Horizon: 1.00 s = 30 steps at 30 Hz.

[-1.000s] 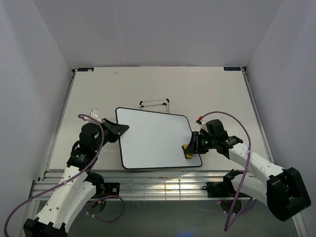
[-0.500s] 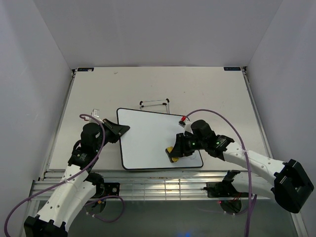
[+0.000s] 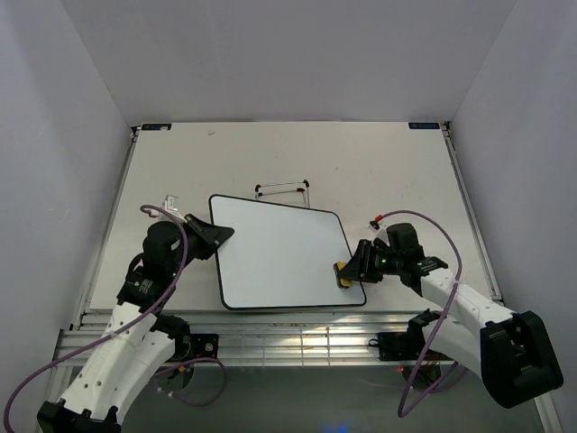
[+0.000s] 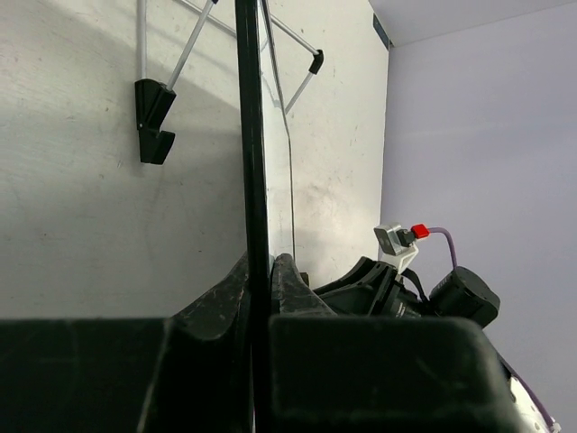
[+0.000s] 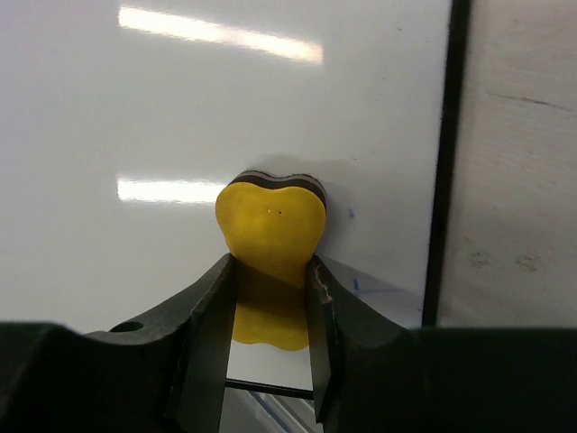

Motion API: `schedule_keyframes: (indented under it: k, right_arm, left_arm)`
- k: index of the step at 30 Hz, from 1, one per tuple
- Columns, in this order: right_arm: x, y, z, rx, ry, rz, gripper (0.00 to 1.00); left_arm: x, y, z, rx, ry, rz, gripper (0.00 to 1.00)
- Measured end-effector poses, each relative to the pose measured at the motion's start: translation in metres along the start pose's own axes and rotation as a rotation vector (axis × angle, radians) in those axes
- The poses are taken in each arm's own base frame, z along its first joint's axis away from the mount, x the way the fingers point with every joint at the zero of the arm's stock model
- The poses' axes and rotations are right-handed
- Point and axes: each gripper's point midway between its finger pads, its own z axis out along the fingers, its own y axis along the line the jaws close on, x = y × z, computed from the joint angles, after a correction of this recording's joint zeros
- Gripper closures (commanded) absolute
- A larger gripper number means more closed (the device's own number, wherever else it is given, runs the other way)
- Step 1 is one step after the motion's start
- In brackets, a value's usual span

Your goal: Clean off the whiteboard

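Observation:
The whiteboard [image 3: 279,257] stands tilted on the table, its white face almost bare. My left gripper [image 3: 215,236] is shut on the board's left edge near the far corner; in the left wrist view the thin black frame [image 4: 249,135] runs between the left gripper's [image 4: 259,271] closed jaws. My right gripper [image 3: 350,272] is shut on a small yellow eraser [image 3: 342,272] pressed on the board near its right edge. In the right wrist view the eraser [image 5: 270,216] sits between that gripper's [image 5: 270,275] jaws, faint blue marks [image 5: 353,285] beside it on the whiteboard [image 5: 180,99].
A thin wire stand [image 3: 282,188] with black tips lies just beyond the board's far edge, also seen as the stand [image 4: 155,117] in the left wrist view. A small white camera mount sits on the left arm. Slotted rails [image 3: 297,338] run along the near table edge.
The right gripper swept the eraser leftward over the board's lower part, then back to the right edge. The board shifted slightly under the left gripper's hold.

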Motion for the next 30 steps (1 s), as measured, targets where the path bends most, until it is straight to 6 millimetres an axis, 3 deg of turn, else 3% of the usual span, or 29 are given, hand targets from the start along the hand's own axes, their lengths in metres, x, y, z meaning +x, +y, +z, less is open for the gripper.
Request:
schedule_keyframes:
  k: [8,14,20,30]
  right_arm:
    - [0.006,-0.026,-0.005,0.039,-0.023,0.074,0.92]
    - [0.007,-0.03,-0.009,0.051,-0.035,0.068,0.92]
    - [0.013,-0.017,-0.012,-0.026,-0.053,0.027,0.92]
    - [0.028,0.033,-0.012,-0.178,-0.002,-0.041,0.92]
  left_arm:
    - [-0.006,-0.007,-0.01,-0.01,-0.014,0.027,1.0]
    - [-0.006,-0.007,-0.009,-0.009,-0.011,0.027,1.0]
    - [-0.001,-0.008,-0.003,0.015,0.014,0.024,1.0]
    - [0.004,-0.006,0.006,0.038,0.03,0.011,1.0]
